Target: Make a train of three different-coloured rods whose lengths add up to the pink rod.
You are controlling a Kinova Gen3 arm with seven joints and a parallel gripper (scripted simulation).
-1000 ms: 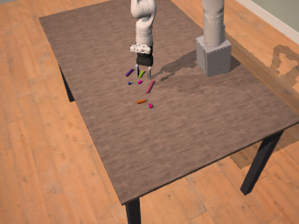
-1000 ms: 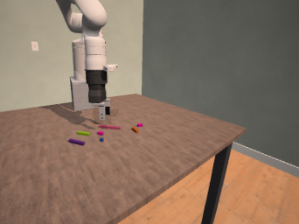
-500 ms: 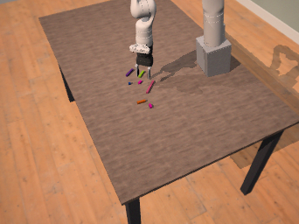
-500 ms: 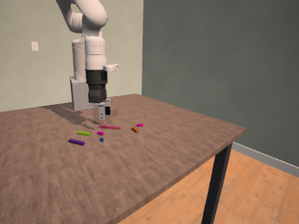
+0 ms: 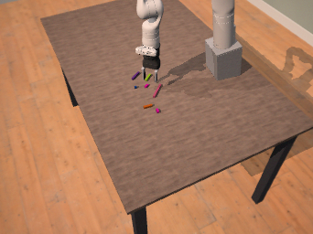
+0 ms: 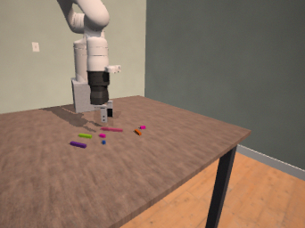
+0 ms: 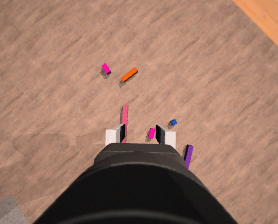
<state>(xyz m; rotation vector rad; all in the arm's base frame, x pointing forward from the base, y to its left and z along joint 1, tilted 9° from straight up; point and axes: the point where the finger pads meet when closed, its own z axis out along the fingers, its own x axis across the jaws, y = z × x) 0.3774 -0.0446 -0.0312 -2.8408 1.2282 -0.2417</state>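
My gripper (image 5: 150, 79) (image 6: 107, 114) (image 7: 140, 130) is open and empty, above the table near the lime rod. The pink rod (image 5: 157, 90) (image 6: 112, 129) (image 7: 125, 116) lies flat. The lime rod (image 5: 147, 77) (image 6: 85, 135) is hidden in the wrist view. The purple rod (image 5: 135, 76) (image 6: 78, 144) (image 7: 188, 156) lies beyond it. A blue rod (image 5: 135, 87) (image 6: 103, 142) (image 7: 173, 122) and a magenta rod (image 5: 146, 86) (image 6: 103, 135) (image 7: 151, 133) lie apart between purple and pink. An orange rod (image 5: 148, 106) (image 6: 138, 132) (image 7: 129, 74) lies near a second magenta rod (image 5: 157, 111) (image 6: 143, 127) (image 7: 106, 69), not touching.
The rods lie scattered on the brown table (image 5: 192, 134) (image 6: 178, 153) (image 7: 60, 100). The arm's grey base block (image 5: 223, 61) (image 6: 81, 95) stands on the table at the side. A table edge shows at the upper right of the wrist view.
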